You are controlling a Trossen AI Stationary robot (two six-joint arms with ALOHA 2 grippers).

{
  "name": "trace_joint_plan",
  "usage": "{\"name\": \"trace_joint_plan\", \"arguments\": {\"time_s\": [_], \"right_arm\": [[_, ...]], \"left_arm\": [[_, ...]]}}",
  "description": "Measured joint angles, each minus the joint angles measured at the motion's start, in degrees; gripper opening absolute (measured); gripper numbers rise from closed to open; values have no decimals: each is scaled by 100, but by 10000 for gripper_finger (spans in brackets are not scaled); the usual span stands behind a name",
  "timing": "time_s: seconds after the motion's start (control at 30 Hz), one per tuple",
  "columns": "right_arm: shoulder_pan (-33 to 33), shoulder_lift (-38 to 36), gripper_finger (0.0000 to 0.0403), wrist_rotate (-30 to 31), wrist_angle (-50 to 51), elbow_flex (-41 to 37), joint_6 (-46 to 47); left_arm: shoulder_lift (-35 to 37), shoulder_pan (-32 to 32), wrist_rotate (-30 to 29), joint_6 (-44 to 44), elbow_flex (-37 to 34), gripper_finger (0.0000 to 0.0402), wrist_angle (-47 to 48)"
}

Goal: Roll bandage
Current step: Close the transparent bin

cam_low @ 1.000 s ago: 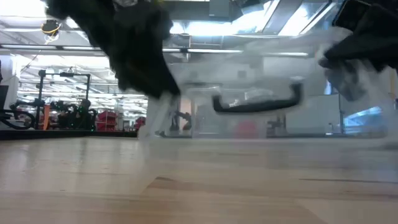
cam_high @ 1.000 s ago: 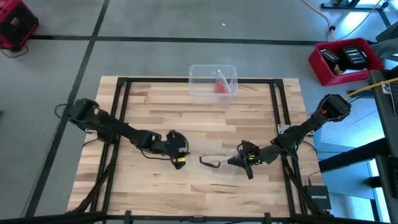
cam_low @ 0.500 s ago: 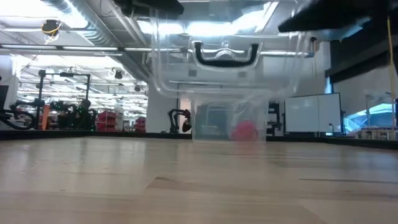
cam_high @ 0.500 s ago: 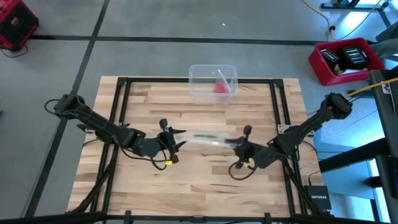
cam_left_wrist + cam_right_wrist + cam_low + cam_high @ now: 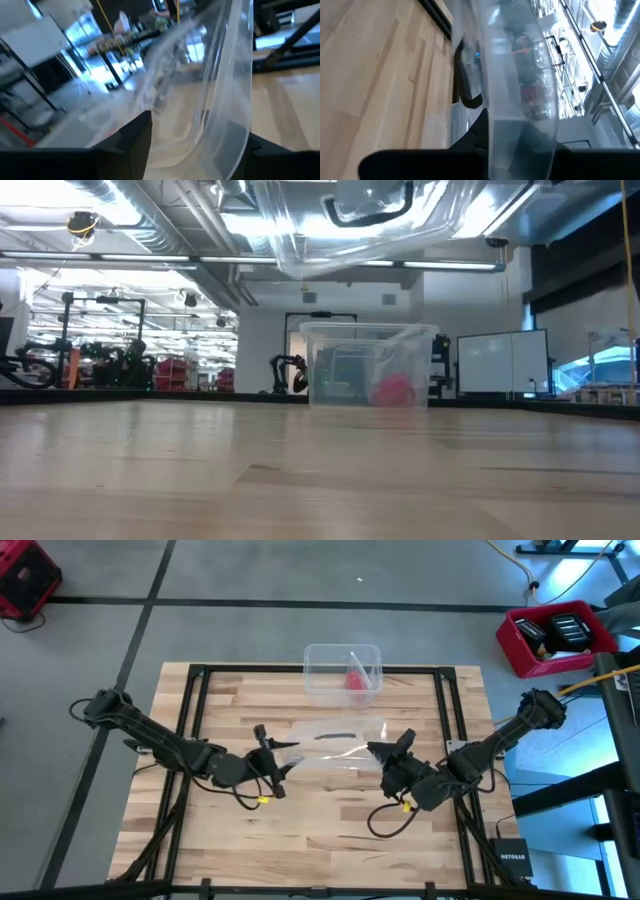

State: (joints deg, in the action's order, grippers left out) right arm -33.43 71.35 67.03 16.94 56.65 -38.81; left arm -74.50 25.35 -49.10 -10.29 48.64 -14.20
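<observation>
Red bandage [image 5: 354,679] in one clear box [image 5: 342,671], one clear lid [image 5: 330,745] aloft, right hand [image 5: 385,755] pinching it, left hand [image 5: 268,745] spread.

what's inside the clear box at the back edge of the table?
The clear plastic box holds a bright red bandage roll, lying toward its right side. Beside it is something pale that cannot be identified; nothing else shows through the walls.
</observation>
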Motion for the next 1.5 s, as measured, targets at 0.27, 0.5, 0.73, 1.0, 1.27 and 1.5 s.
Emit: {"name": "trace_joint_plan", "arguments": {"time_s": [0.27,0.5,0.73,1.0,1.27,1.5], "right_arm": [[17,-6,30,-211,66,8,155],[17,-12,30,-164,90,8,606],[16,-72,29,1100,-52,-7,810],[11,-273,29,1788,-535,-7,410],[11,-277,29,1106,-2547,-6,-1191],[14,-276,29,150,-4245,-6,-2307]], "left_arm": [[743,32,-478,-1532,-2,168,-294],[1263,19,-643,-3238,-9,168,-947],[1495,22,-675,-3948,0,168,-1319],[1295,-168,-366,-1428,-4,168,-1083],[460,-1081,2009,336,-386,168,-2776],[-766,-1699,2707,1135,-413,168,-5358]]}}
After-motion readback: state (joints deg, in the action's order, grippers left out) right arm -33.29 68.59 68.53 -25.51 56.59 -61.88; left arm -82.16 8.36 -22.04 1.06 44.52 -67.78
